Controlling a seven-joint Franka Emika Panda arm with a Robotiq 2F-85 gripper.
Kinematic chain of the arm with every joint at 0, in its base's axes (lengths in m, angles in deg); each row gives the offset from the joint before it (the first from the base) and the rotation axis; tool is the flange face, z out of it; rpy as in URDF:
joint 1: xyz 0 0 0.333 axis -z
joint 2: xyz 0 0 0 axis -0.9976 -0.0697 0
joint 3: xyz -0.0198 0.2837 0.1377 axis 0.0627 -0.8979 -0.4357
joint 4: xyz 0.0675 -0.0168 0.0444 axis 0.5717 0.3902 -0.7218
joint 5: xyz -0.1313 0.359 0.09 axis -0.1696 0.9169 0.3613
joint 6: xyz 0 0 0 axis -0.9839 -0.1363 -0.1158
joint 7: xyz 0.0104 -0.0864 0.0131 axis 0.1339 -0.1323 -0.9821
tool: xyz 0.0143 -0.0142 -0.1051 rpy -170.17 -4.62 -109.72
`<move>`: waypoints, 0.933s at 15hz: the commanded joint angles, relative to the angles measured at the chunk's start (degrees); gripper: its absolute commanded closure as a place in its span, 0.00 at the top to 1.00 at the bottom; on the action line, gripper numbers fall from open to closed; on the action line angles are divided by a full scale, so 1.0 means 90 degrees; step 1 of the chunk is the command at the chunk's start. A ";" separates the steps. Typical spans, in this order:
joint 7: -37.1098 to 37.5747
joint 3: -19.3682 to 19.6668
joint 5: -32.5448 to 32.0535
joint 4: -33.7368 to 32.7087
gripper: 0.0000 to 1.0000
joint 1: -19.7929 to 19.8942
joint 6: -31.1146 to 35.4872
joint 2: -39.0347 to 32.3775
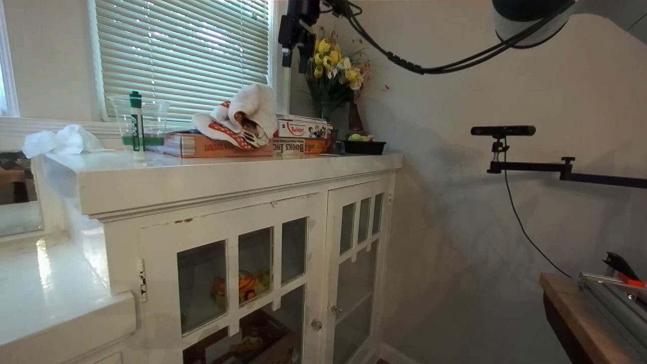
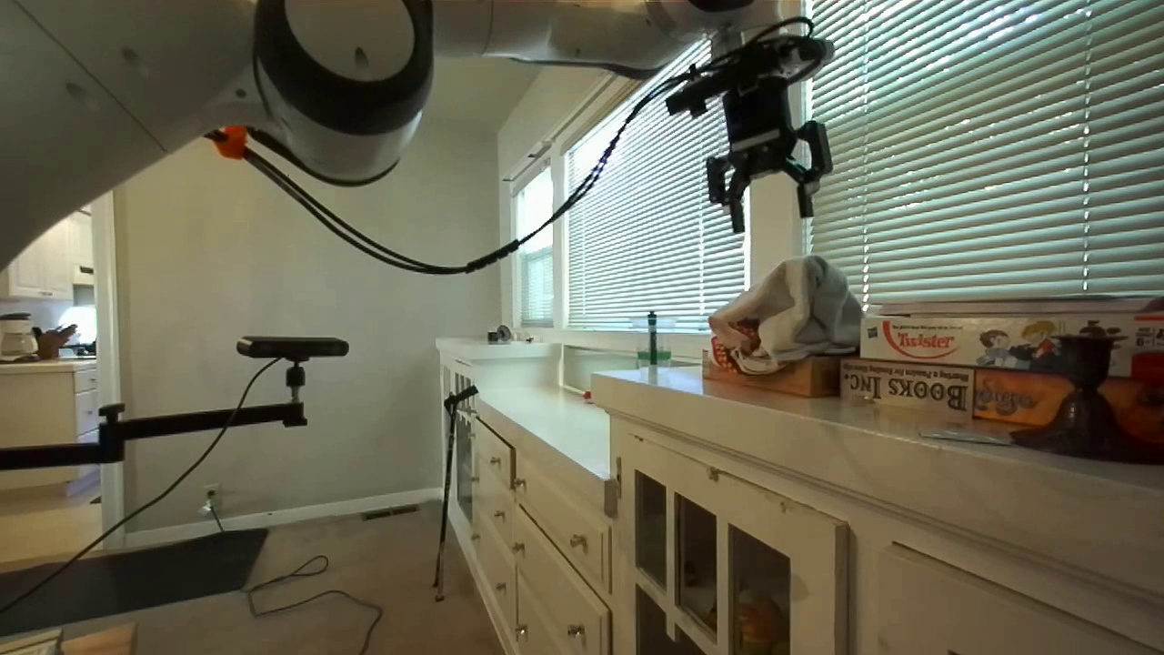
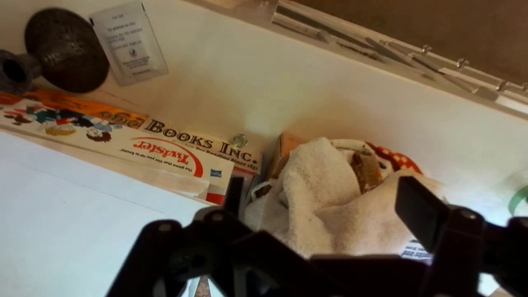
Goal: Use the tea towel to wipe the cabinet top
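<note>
The tea towel is white with a red and brown print. It lies crumpled in a heap on an orange-brown box on the cabinet top, seen in both exterior views [image 1: 257, 106] [image 2: 805, 309] and in the wrist view [image 3: 321, 177]. The white cabinet top shows in both exterior views [image 1: 212, 168] [image 2: 700, 389] and in the wrist view [image 3: 214, 62]. My gripper is open and empty above the towel, apart from it, in both exterior views [image 1: 295, 61] [image 2: 771, 213]. In the wrist view my gripper [image 3: 324, 196] has its fingers spread wide, with the towel beyond them.
Beside the towel are a Twister box [image 2: 946, 341], a Books Inc. box [image 2: 909, 382] and a dark candlestick [image 2: 1087, 400]. A green marker [image 1: 136, 121], a clear cup [image 1: 156, 116], white tissue [image 1: 68, 140], a black tray [image 1: 364, 147] and a flower vase [image 1: 328, 101] also stand there.
</note>
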 commanded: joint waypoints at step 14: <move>0.1529 0.0476 -0.0902 0.0023 1.00 -0.1081 -0.1563 0.0613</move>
